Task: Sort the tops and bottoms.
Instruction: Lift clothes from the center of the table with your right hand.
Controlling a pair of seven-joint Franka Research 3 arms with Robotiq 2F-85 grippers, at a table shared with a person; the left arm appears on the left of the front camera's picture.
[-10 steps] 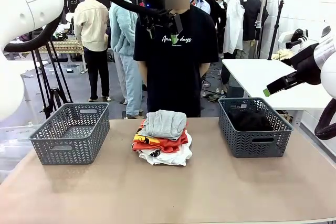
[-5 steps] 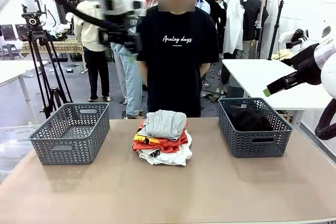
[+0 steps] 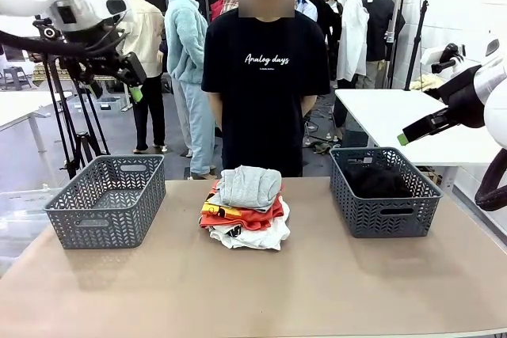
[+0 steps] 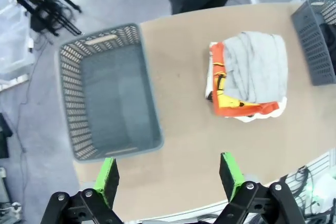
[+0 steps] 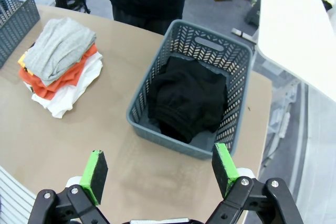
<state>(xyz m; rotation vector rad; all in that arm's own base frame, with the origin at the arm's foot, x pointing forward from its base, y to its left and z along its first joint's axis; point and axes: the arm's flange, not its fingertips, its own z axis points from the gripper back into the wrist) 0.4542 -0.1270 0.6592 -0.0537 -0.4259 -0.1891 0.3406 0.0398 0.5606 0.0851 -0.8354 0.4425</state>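
Two dark grey lattice baskets are sitting on the table (image 3: 333, 290): the left basket (image 3: 105, 199) toward the far left corner, the right basket (image 3: 384, 191) toward the far right corner. Between them, by the middle of the far edge, the tops (image 3: 245, 211) are lying in a folded stack. A grey T-shirt (image 3: 249, 186) is lying uppermost, an orange-red one (image 3: 245, 218) with a yellow print under it, and white ones (image 3: 261, 237) at the bottom. The bottoms (image 5: 186, 98), black cloth bunched together, are lying inside the right basket.

The left gripper (image 4: 169, 177) is hanging high over the table's near edge on the left side, beside the left basket. Its green-padded fingers (image 4: 107, 178) are standing spread wide, gripping nothing. The right gripper (image 5: 159, 169) is hovering high over the near right part of the table, looking down on the right basket. Its fingers (image 5: 223, 163) are likewise standing wide apart, nothing between them. A person (image 3: 265, 85) in a black T-shirt is standing behind the far edge, arms held behind the back.
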